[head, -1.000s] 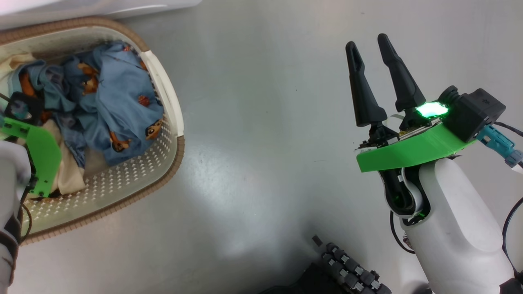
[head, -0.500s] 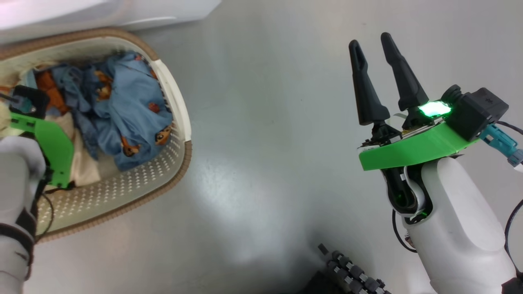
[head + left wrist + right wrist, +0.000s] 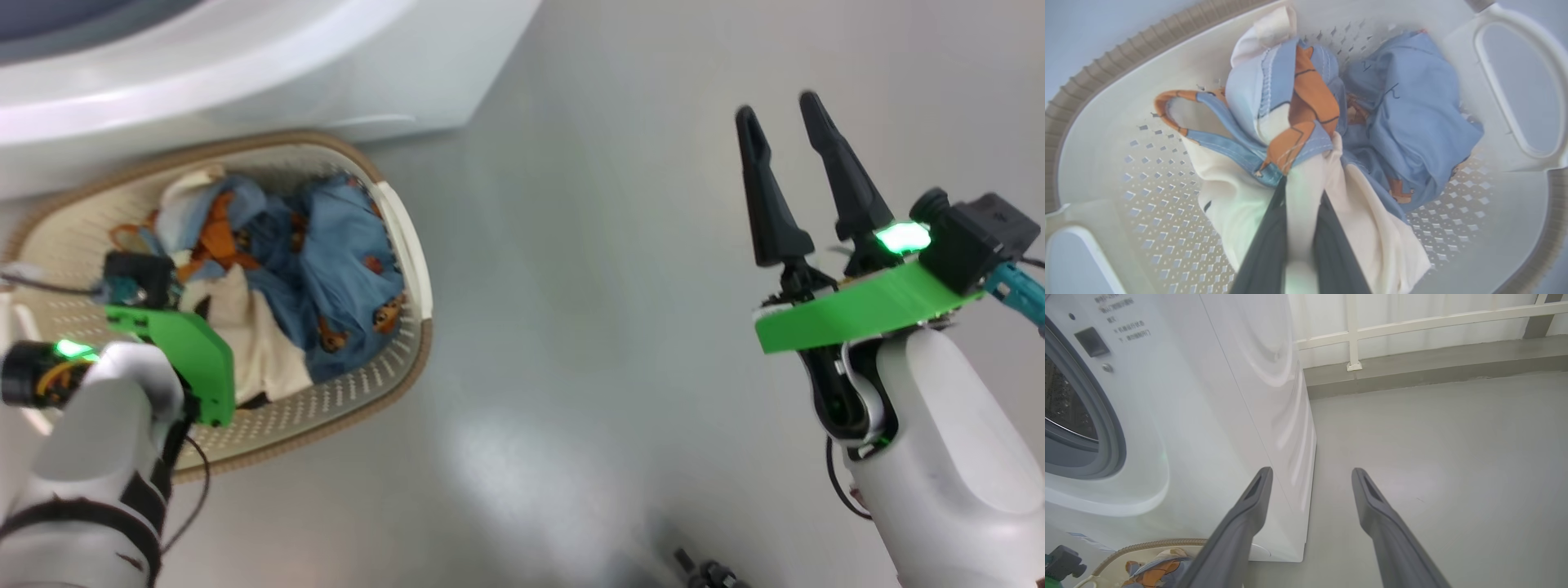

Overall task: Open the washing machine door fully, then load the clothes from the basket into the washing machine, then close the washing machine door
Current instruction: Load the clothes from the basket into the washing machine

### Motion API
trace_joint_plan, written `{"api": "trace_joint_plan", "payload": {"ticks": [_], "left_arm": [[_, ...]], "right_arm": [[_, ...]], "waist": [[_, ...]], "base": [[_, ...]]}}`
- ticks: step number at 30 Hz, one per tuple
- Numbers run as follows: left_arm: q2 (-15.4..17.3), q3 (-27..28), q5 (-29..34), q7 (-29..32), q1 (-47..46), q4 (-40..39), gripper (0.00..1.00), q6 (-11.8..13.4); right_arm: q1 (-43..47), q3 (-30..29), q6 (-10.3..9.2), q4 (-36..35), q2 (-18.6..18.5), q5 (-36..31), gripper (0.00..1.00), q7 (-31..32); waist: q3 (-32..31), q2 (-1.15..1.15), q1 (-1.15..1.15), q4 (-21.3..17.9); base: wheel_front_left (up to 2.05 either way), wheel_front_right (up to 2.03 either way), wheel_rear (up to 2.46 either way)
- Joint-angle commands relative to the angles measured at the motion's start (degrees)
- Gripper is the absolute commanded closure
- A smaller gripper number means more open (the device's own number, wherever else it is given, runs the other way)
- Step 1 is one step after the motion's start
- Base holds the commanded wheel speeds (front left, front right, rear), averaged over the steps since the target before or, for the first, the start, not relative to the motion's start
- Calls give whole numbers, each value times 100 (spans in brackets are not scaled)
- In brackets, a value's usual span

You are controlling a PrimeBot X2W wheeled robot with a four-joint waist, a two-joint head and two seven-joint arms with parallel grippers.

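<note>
**A:** Where were the clothes point(image 3: 343, 261)?

**B:** In the basket point(image 3: 406, 245), heaped toward its right end in the head view. There were blue garments point(image 3: 1412, 122) with orange figures, and the cream cloth point(image 3: 1300, 204) lay under and beside them. The basket stood on the floor point(image 3: 571, 327), close against the front of the washer point(image 3: 326, 73).

**A:** And the left jaws?

**B:** Down inside the basket. In the left wrist view the two dark fingers point(image 3: 1261, 253) were clamped on a fold of the cream cloth, which ran up between them. A bunch of blue and orange fabric sat just past the tips, touching that fold.

**A:** Was the cloth clear of the basket's bottom?

**B:** I could not tell. Its outer folds spread over the perforated bottom on both sides of the fingers.

**A:** The right jaws?

**B:** They were spread apart with nothing between them. In the head view they stood over bare floor, well to the right of the basket. In the right wrist view one finger point(image 3: 1241, 526) crossed the washer's white side near its front corner, and the other lay over the floor.

**A:** The washer's mouth?

**B:** It was uncovered in the right wrist view. The grey gasket point(image 3: 1112, 437) ringed the opening, and the steel drum point(image 3: 1065, 408) showed inside it. The basket's brown rim sat at the washer's foot.
</note>
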Motion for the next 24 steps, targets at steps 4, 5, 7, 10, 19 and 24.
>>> {"api": "trace_joint_plan", "payload": {"ticks": [4,5,7,10,19,24], "left_arm": [[-31,204,-229,-454,385,-52,100,-55],[-75,225,-275,-535,439,-52,100,-71],[-158,250,-354,-694,539,-52,100,-100],[-274,304,-478,-915,677,-52,100,-128],[-465,405,-709,-1281,1025,-141,100,-166],[-440,561,-796,-1340,1338,-650,100,-128]], "right_arm": [[431,103,26,-22,-215,-57,0,-46],[474,109,26,-9,-252,-55,0,-46],[561,114,26,20,-318,-49,0,-46],[697,115,26,60,-401,-36,0,-46],[1075,131,26,159,-557,-6,0,-46],[1376,92,26,204,-670,27,0,-46]], "waist": [[-791,0,1,410],[-890,0,1,450],[-1087,0,1,527],[-1377,0,1,637],[-2070,0,1,852],[-2508,0,1,981]], "base": [[0,0,0],[0,0,0],[0,0,0],[0,0,0],[0,0,0],[0,0,0]]}}
